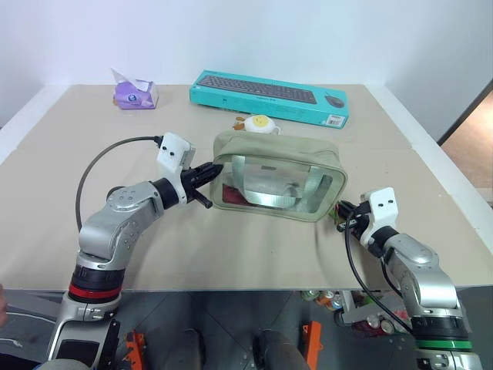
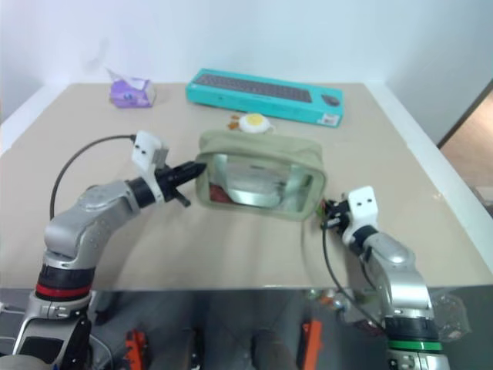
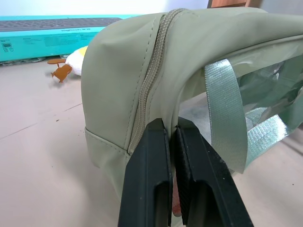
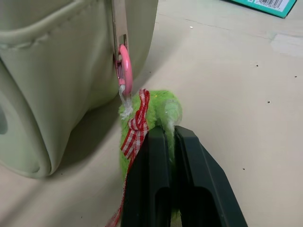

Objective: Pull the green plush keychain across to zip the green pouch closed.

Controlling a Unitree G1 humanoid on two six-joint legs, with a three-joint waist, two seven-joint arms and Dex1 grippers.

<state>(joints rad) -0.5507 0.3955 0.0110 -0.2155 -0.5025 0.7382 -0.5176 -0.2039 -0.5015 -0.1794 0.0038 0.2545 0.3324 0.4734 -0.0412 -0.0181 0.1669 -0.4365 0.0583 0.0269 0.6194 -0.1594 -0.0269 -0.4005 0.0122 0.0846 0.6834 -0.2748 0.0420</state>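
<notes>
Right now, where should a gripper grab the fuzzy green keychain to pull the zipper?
Grab the keychain by its plush body, just below the pink clip, coming from the pouch's right end, where it hangs off the pull. The body is soft and thick enough to pinch; the clip and checked ribbon are thin. The right gripper is shut on it that way.

The green pouch lies near the middle of the table, its clear window facing the near edge. The left gripper is closed on the pouch's left end. The right gripper sits just beside the pouch's right end, close to the near edge, its fingers closed on a bit of green, the green plush keychain. Behind the pouch lies a white-and-yellow plush. Along the far edge rests 1 teal keyboard box, and toward the far left corner a purple tissue pack.
</notes>
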